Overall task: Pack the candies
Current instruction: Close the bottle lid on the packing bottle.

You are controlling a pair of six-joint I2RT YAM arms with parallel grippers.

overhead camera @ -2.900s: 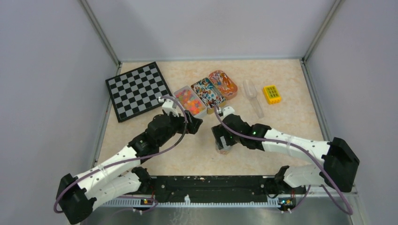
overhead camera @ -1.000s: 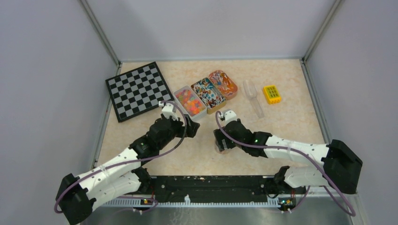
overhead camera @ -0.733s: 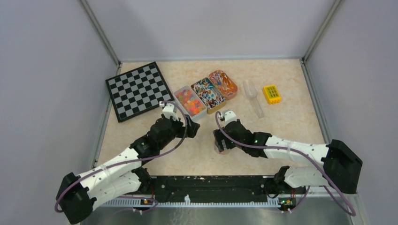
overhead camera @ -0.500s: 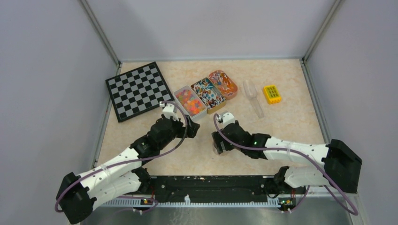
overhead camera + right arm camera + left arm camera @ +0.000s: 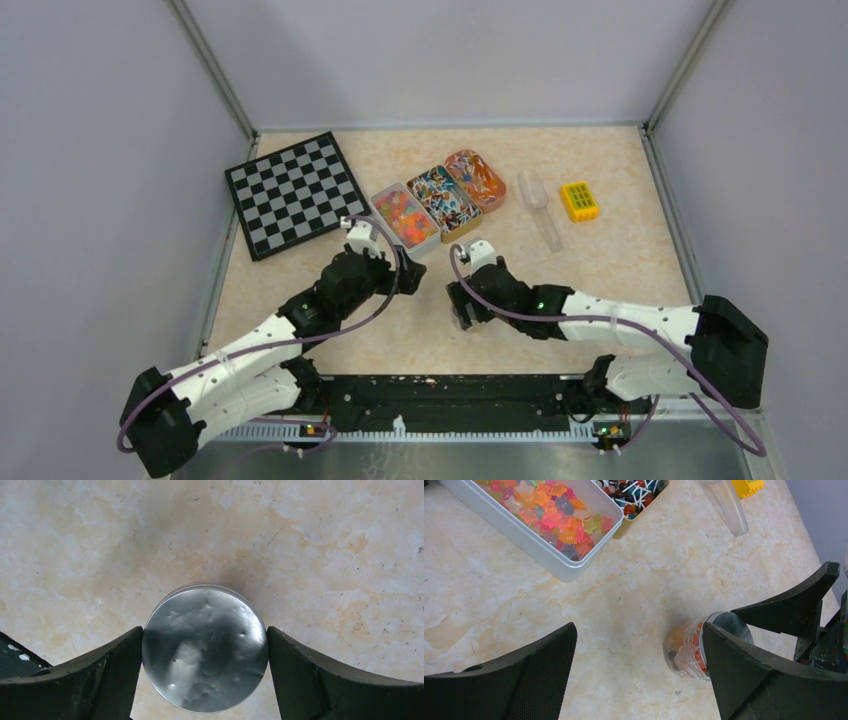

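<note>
A small clear jar with a silver lid (image 5: 205, 647) holds orange and red candies (image 5: 694, 647). My right gripper (image 5: 205, 672) is shut on it, one finger on each side of the lid, low over the table in front of the trays (image 5: 462, 305). I cannot tell if the jar touches the table. My left gripper (image 5: 639, 670) is open and empty, just left of the jar and near the silver tray (image 5: 405, 272). More candies fill the silver tray (image 5: 428, 243), a gold tray (image 5: 443, 200) and an orange oval tin (image 5: 475, 178).
A chessboard (image 5: 295, 193) lies at the back left. A clear scoop (image 5: 538, 205) and a yellow block with green squares (image 5: 579, 200) lie right of the tins. The silver tray's wall (image 5: 539, 547) is close ahead of my left fingers.
My right gripper has carried the jar a little to the left, toward the left gripper. The left gripper has drawn back slightly from the silver tray.
</note>
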